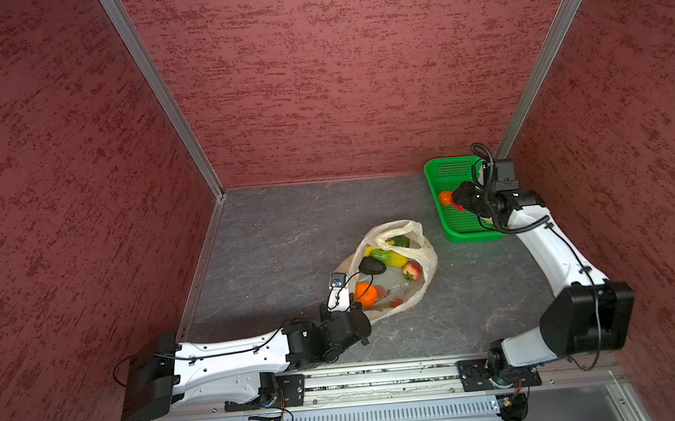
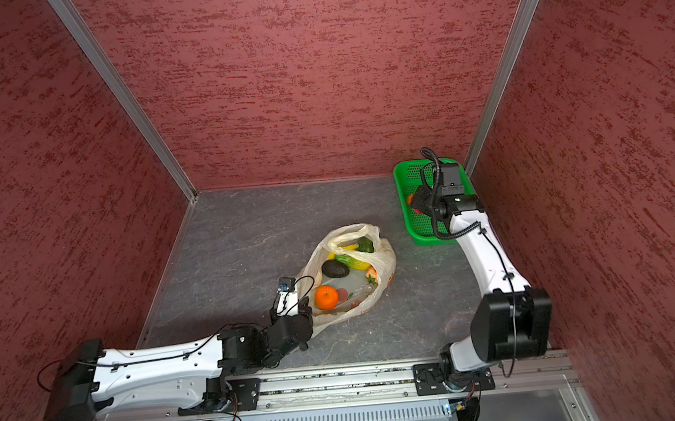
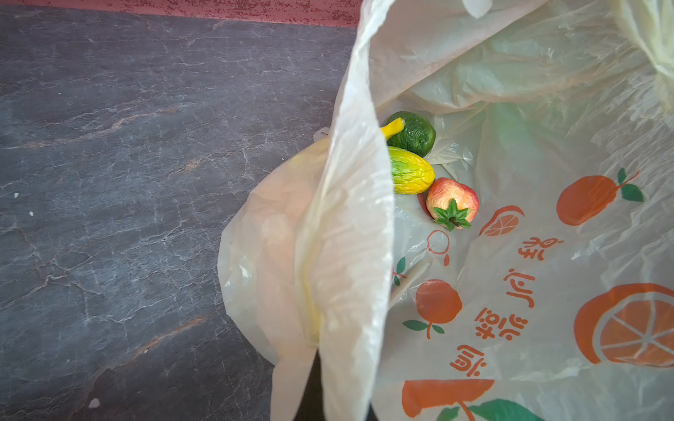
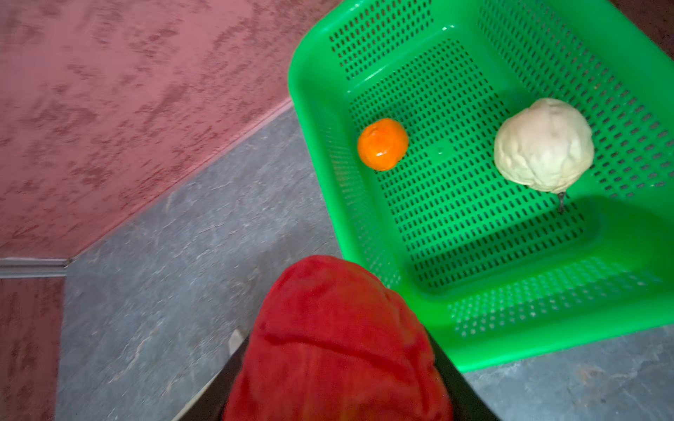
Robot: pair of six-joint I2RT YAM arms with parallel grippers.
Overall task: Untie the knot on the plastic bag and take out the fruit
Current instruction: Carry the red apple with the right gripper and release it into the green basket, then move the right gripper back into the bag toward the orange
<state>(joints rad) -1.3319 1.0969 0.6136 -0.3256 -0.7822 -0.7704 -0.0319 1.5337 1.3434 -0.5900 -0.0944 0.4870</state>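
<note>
Red mottled walls [image 1: 336,74] close the left, far and right sides, joined at the far corners by aluminium posts [image 1: 159,94]. The floor [image 1: 287,224] is grey, slate-like, with pale veins. An aluminium rail [image 1: 383,376] runs along the near edge. Light is even.

Plastic bag [image 3: 529,91]: translucent cream-white, printed with whole orange fruit, cut orange slices, green leaves and orange characters.
Orange in the bag [image 1: 365,293]: bright orange.
Avocado [image 1: 371,265]: very dark green, almost black.
Mango [image 3: 410,171]: yellow shading to green, finely ribbed.
Bumpy fruit [image 3: 415,133]: dark green.
Banana [image 3: 393,127]: yellow.
Apple [image 3: 452,204]: red blush over cream, with a green star-shaped leaf cap.
Red fruit [image 4: 339,346]: deep red all over.
Orange in the basket [image 4: 382,144]: glossy orange.
Cream fruit [image 4: 543,145]: off-white.
Basket [image 4: 302,94]: vivid green, with rows of slot perforations.
Table [image 3: 127,182]: dark grey, slate-like, with pale and rust veins.
Walls [image 1: 336,74]: dusky red with darker red flecks.
Left arm [image 1: 232,356] and right arm [image 1: 548,251]: white shells, black joints.
</note>
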